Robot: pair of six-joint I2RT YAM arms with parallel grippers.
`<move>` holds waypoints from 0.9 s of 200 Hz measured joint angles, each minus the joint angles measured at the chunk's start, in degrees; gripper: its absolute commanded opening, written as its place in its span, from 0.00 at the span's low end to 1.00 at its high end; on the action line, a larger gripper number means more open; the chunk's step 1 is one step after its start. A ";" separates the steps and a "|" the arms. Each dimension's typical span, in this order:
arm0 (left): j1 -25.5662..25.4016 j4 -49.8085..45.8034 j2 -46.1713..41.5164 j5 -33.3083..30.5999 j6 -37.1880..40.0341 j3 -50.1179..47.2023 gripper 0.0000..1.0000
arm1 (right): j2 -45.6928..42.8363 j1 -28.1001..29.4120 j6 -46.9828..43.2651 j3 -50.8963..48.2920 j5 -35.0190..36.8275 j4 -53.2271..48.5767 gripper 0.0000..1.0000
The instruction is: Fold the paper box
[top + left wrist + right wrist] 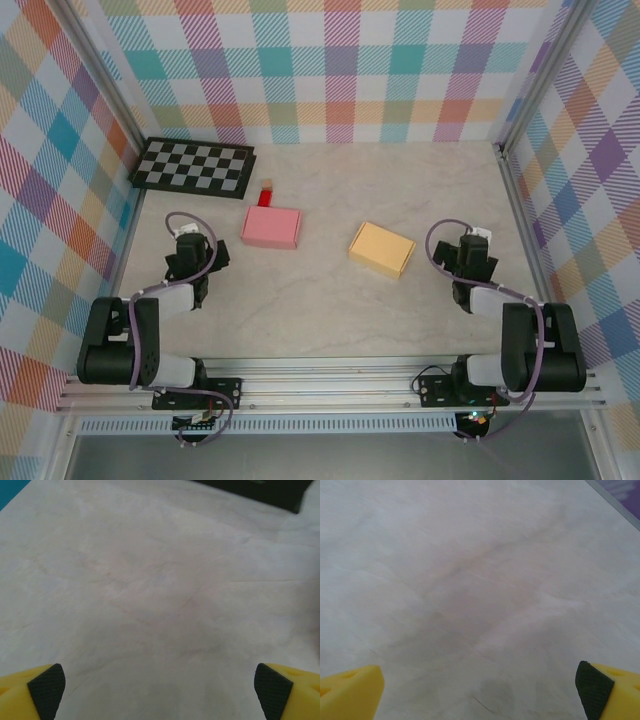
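L jaws + R jaws both spread wide, nothing held, over bare surface | orange box fwd-left of R, nearer that arm, long axis slanted | pink box bit farther, fwd-right of L

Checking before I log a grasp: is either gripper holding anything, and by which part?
Nothing is held: left gripper and right gripper are open over bare table.

On table, small block just behind left box, right box beside — checkerboard back-left corner.
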 measured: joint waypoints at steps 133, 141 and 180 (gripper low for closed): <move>-3.91 21.84 10.16 3.54 5.66 -3.63 1.00 | 9.86 0.02 -9.88 2.97 -20.13 18.36 1.00; -3.89 21.97 10.16 3.10 5.62 -3.19 1.00 | 9.86 0.02 -10.01 2.97 -20.24 18.34 1.00; -4.15 22.64 10.16 1.86 5.62 -2.80 1.00 | 9.86 0.02 -10.23 2.97 -20.26 18.12 1.00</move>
